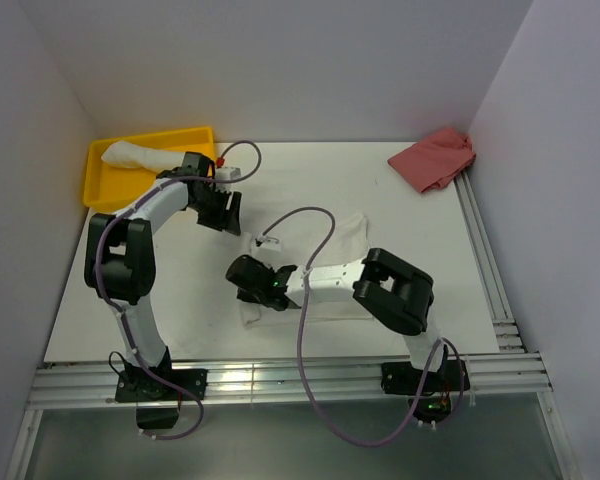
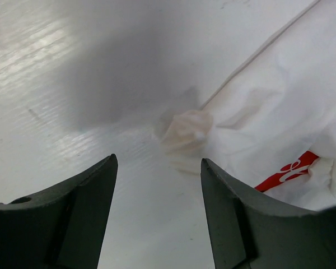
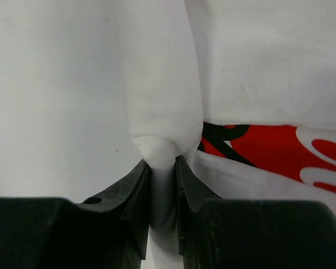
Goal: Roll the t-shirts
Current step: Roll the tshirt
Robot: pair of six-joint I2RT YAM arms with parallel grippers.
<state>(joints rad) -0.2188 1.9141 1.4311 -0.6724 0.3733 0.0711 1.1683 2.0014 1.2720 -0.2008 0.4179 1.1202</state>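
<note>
A white t-shirt (image 1: 346, 236) with a red print (image 3: 269, 147) lies on the table's middle, partly under my right arm. My right gripper (image 1: 240, 274) is at its left edge, shut on a pinched fold of the white cloth (image 3: 162, 112). My left gripper (image 1: 221, 214) hovers open and empty over bare table, just left of a bunched corner of the shirt (image 2: 186, 132); the red print (image 2: 284, 172) shows at that view's right. A second white t-shirt (image 1: 130, 154) lies rolled in the yellow tray (image 1: 194, 136).
A pinkish-red cloth (image 1: 435, 158) lies crumpled at the table's back right corner. White walls stand on three sides. An aluminium rail (image 1: 280, 380) runs along the near edge, another along the right edge.
</note>
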